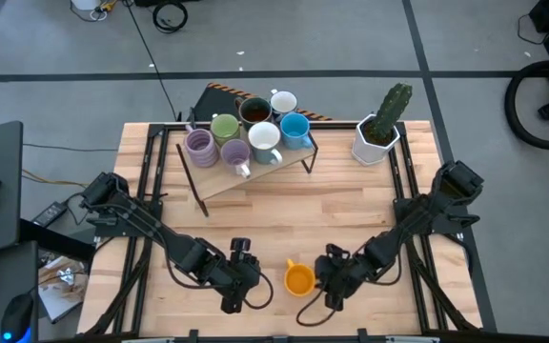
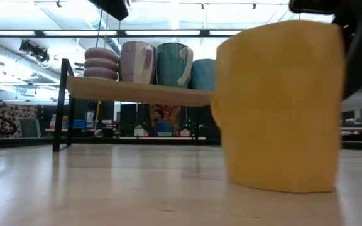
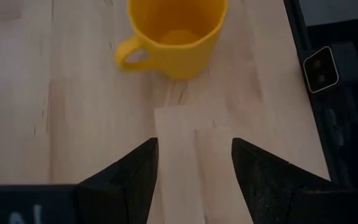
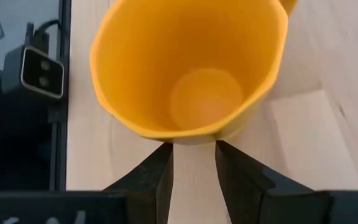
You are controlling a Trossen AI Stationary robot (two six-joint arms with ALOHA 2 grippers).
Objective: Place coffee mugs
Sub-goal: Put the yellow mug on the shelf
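Wooden tabletop (image 1: 274, 214) fills the high view, both dark arms reaching in from its left and right sides. At the far side stands a raised wooden rack (image 1: 246, 171) on black legs, carrying the placed mugs so they sit grouped off the work surface: ribbed purple mug (image 1: 199, 146), green mug (image 1: 224, 127), dark brown mug (image 1: 254, 111), white mug (image 1: 283, 102), blue mug (image 1: 294, 130), another white mug (image 1: 264, 140) and a second purple mug (image 1: 234, 154) at the front edge. Seven on the rack. White hexagonal cactus pot (image 1: 376, 143) sits to the rack's right, not part of the job.

Orange mug (image 1: 299, 278) is the one left, upright on the tabletop near the front edge, between the two hands, handle pointing toward the rack.

Right hand (image 1: 333, 286) is just beside the mug; its wrist view shows the fingers (image 4: 154, 180) fairly close together and empty, tips right at the mug wall, not around it. Looks lined up to pinch the rim, judging from the narrow gap.

Left hand (image 1: 241, 286) is on the mug's other side, a little apart, fingers (image 3: 135, 180) spread and empty over bare wood, likely just waiting.

Task nearly done, probably: last mug needs grasping and lifting to the rack.
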